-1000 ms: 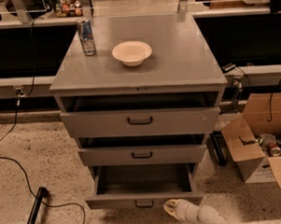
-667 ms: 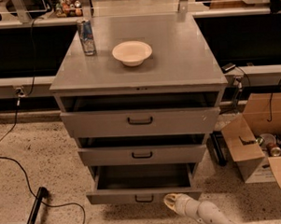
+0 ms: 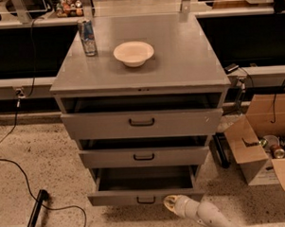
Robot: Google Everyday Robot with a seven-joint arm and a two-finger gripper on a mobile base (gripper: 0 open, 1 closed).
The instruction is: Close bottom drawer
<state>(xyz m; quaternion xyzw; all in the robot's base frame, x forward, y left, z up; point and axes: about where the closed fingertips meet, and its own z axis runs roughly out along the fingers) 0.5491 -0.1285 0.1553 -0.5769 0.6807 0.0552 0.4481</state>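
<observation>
Grey bottom drawer (image 3: 117,199) slid inward, rounded end effector (image 3: 171,202) at front.

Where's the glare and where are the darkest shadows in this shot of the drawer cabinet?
Camera view: soft sheen on the cabinet top; darkest shadow inside the two upper drawers; the bottom drawer is dim inside but readable; the gripper, low by its front's right end, is brightly lit.

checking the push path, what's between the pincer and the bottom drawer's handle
In the camera view the pincer sits at the front of the bottom drawer, just right of its handle; only bare grey drawer front lies between.
</observation>
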